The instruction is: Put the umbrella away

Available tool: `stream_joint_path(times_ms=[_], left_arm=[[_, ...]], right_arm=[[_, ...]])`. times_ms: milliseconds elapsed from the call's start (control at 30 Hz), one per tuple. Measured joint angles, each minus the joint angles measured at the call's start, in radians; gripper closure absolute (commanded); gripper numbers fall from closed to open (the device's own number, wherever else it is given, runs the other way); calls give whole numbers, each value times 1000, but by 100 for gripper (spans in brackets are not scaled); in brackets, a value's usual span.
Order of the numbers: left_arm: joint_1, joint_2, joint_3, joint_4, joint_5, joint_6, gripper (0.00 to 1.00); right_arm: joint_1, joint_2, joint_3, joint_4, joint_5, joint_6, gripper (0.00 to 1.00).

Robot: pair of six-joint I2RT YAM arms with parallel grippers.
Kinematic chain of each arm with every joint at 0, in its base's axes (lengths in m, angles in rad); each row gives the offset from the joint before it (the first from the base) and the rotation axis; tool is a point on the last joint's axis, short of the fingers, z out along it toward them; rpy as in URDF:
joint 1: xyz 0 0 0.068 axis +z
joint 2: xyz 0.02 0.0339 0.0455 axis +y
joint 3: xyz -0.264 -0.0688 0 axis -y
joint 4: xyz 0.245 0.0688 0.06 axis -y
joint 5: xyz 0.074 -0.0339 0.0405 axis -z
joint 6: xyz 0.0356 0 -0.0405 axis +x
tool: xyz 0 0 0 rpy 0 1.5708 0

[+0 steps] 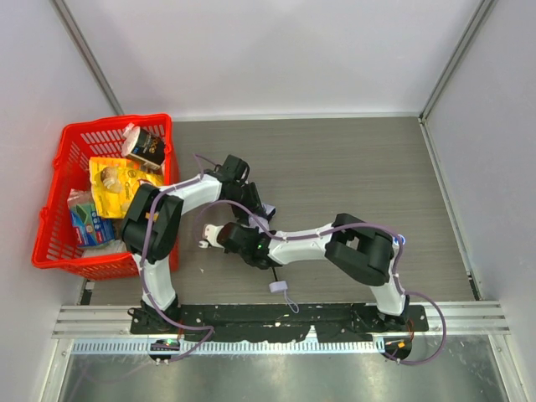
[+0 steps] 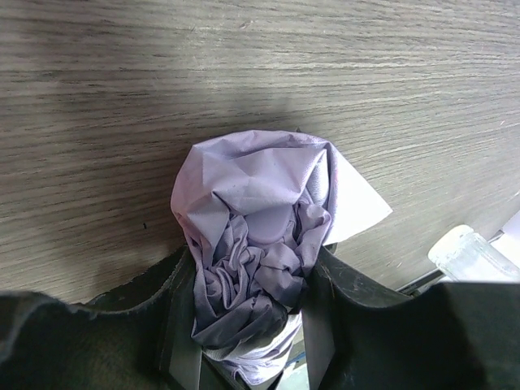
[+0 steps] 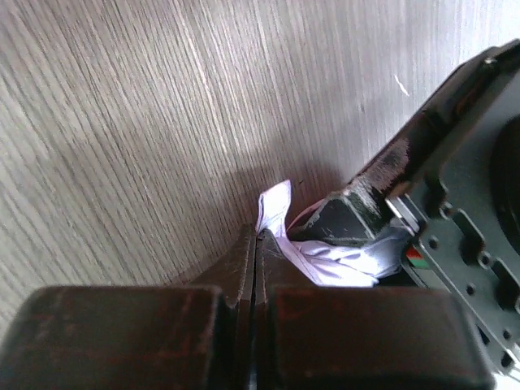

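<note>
Your left claw [image 2: 252,272] clamps the bunched umbrella [image 2: 252,187] at mid-frame; your right claw [image 3: 256,240], closed tight, pinches its fabric edge.

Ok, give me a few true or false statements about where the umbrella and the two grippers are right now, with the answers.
1. The left gripper is shut around the bunched lavender canopy. True.
2. The canopy is already inside the red basket. False: it is outside the basket, over the middle of the wooden table.
3. The right gripper is wide open. False: its fingers are pressed together, seemingly pinching a fold of canopy.
4. The basket holds packaged goods. True.
5. The grey handle is in the left gripper. False: it sits free near the arm bases.
</note>
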Motion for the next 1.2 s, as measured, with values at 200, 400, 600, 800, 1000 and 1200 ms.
stream_joint_path(times_ms=[200, 400, 600, 800, 1000, 1200], left_arm=[[-1, -4, -4, 3, -3, 10, 100], [-4, -4, 5, -10, -16, 16, 100], [-14, -13, 8, -18, -50, -11, 100], [-28, -23, 8, -35, -70, -48, 100], [-26, -23, 9, -35, -83, -113, 100], [-24, -34, 10, -67, -93, -164, 100]], right_arm=[[-11, 57, 103, -151, -19, 7, 91], [-43, 79, 157, -219, -89, 32, 71], [-55, 47, 123, -187, -132, 59, 64], [-95, -38, 22, -127, -303, 162, 63], [-159, -47, 2, -91, -451, 298, 69], [-156, -89, -65, -30, -462, 370, 65]])
